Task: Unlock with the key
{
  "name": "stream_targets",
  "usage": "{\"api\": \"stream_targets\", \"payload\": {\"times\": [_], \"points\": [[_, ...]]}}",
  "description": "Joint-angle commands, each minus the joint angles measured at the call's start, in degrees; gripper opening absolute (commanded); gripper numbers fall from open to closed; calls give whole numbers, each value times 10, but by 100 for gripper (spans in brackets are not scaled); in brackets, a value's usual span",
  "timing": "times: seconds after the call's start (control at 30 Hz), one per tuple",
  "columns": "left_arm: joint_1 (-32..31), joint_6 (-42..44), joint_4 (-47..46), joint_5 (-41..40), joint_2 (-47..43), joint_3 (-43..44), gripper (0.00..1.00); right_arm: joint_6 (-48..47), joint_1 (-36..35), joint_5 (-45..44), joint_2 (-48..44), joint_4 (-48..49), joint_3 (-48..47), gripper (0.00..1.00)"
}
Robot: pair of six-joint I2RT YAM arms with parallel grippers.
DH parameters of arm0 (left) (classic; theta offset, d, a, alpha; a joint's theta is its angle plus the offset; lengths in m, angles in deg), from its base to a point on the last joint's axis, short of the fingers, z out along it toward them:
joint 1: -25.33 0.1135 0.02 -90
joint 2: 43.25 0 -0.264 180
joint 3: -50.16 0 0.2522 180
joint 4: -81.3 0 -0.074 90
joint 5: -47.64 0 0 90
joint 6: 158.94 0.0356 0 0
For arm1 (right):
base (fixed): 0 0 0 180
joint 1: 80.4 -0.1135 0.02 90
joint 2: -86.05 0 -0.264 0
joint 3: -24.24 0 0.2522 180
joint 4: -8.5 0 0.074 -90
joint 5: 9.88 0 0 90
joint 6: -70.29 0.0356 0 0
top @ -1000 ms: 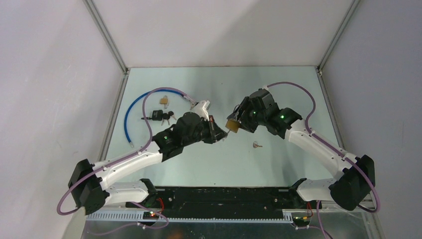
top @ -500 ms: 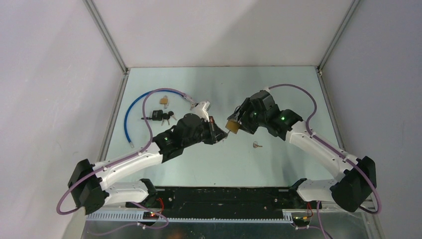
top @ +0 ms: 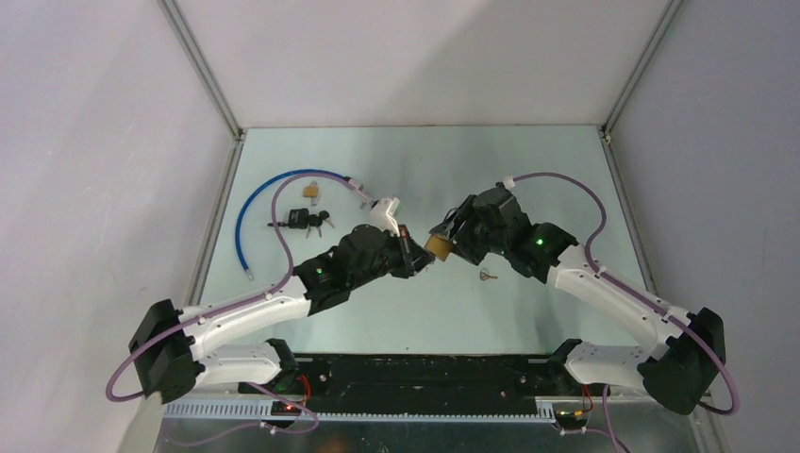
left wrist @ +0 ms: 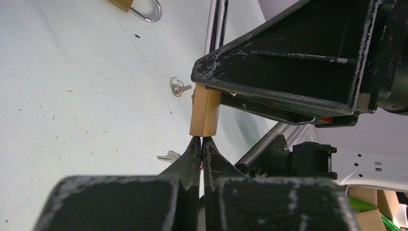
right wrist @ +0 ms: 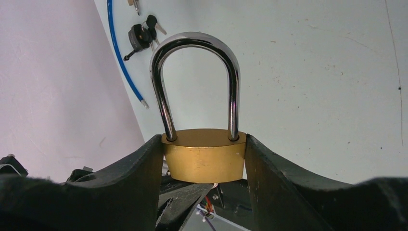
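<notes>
My right gripper (top: 443, 241) is shut on the brass padlock (top: 438, 246) and holds it above the table. In the right wrist view the pads (right wrist: 144, 168) clamp its brass body (right wrist: 204, 161) from both sides, with the steel shackle (right wrist: 195, 41) closed and pointing away. My left gripper (top: 422, 257) is shut, and its tips (left wrist: 202, 140) press against the padlock's bottom face (left wrist: 204, 108). The key is pinched between the left fingers and almost wholly hidden; only a thin sliver shows in the slit.
A loose key (top: 487, 275) lies on the table under the right arm and also shows in the left wrist view (left wrist: 179, 88). At the back left lie a blue cable (top: 247, 212), a black lock with keys (top: 302, 220) and a small brass padlock (top: 309, 191).
The right gripper has shifted slightly toward the near edge. The left tips have closed the small gap and now touch the padlock's bottom. Both grips are unchanged.
</notes>
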Motion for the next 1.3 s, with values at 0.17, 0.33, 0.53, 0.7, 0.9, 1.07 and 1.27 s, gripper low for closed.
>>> {"api": "stream_targets", "payload": {"times": [0.17, 0.33, 0.53, 0.7, 0.9, 1.07, 1.27], "points": [[0, 11, -49, -75, -37, -8, 0, 16, -33, 22, -9, 73, -8, 0], [0, 19, -49, -66, -26, 4, 2, 17, -35, 40, -1, 82, -8, 0], [-1, 38, -34, -62, -40, -1, 53, 17, -7, 17, -24, 66, -9, 0], [-4, 26, -31, -50, -59, -17, 64, 18, 11, 6, -30, 59, -9, 0], [-18, 14, -22, -37, -58, -24, 56, 16, 20, 2, -35, 57, -8, 0], [-25, 19, -21, -33, -37, -6, 49, 13, 21, 3, -33, 58, -8, 0], [-26, 27, -22, -37, -16, 14, 36, 10, 23, 9, -32, 57, -8, 0]]}}
